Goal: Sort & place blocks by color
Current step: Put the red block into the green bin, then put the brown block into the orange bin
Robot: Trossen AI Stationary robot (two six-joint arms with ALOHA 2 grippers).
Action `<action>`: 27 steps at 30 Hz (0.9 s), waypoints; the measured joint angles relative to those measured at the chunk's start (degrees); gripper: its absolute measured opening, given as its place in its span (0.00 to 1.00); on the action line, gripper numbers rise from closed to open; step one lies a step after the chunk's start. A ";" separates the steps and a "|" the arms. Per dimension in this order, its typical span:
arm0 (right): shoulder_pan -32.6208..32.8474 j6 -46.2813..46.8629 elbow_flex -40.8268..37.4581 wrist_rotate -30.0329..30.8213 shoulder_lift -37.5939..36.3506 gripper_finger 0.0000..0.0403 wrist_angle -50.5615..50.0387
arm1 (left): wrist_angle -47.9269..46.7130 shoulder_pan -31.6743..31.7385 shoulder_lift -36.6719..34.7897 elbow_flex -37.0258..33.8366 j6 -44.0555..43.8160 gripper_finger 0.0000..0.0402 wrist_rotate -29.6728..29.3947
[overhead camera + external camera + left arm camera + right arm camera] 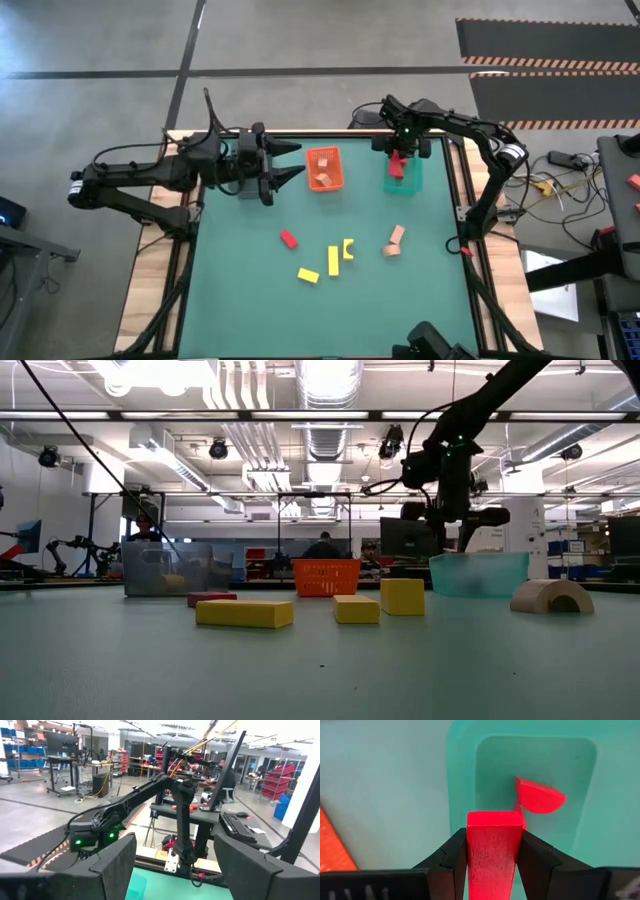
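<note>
We see the right gripper (492,852) clamped on a red bar block (492,855), held above the teal tray (410,178), where a red half-round block (539,796) already lies. The left gripper (290,162) hangs with fingers apart beside the orange tray (335,155). Yellow blocks (333,262) lie mid-table.

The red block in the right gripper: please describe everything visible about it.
The red block is a plain bar with flat faces and a square end, probably painted wood. The right gripper clamps it on two opposite sides, holding it above the teal tray, where a red half-round block already lies. Only the fingers touch it.
</note>
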 joint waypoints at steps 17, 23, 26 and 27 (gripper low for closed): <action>-0.26 -0.03 -0.92 0.56 0.00 0.36 2.68 | -1.06 0.00 0.00 -0.02 -0.27 0.63 -1.03; -0.26 -0.03 -0.92 0.66 0.00 0.39 2.71 | -1.16 0.00 0.00 -0.02 -0.34 0.63 -1.02; -0.26 -0.15 -0.92 0.66 0.00 0.40 2.68 | -1.30 0.00 0.00 -0.02 -0.36 0.63 -1.02; -0.26 -0.50 -0.88 0.66 0.00 0.40 2.65 | -1.37 0.00 0.00 -0.02 -0.41 0.63 -1.02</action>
